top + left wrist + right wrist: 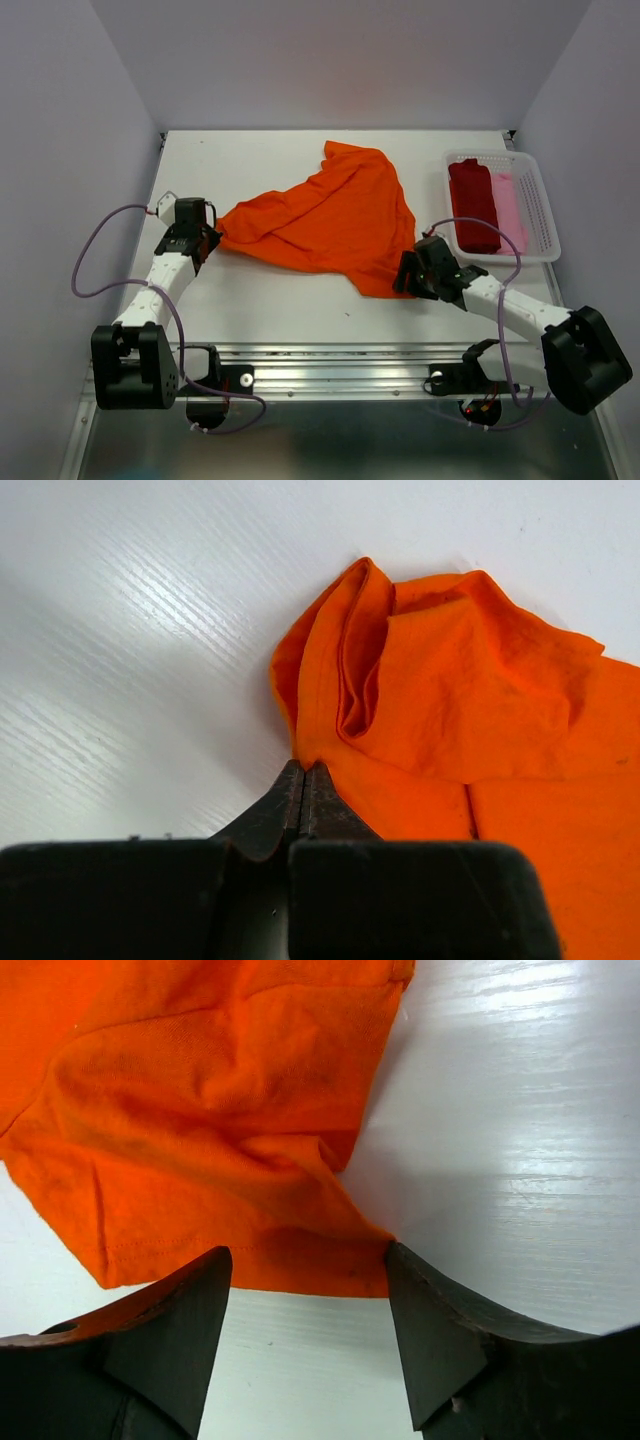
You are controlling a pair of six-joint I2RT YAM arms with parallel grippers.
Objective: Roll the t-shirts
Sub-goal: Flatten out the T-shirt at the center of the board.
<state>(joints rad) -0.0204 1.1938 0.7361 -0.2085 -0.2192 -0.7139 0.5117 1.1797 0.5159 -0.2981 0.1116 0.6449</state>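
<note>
Basket [538, 200] with dark red shirt [473, 205], pink shirt [509, 208]

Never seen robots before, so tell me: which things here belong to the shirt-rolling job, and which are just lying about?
Job: orange t-shirt, held by the shut left jaws; dark red t-shirt; pale pink t-shirt.
Lying about: white lattice basket holding those two; metal rail.

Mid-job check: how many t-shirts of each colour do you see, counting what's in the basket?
Orange t-shirt, spread on the table: 1
Dark red t-shirt, in the white basket: 1
Pale pink t-shirt, beside it in the same basket: 1
Total: 3
</note>
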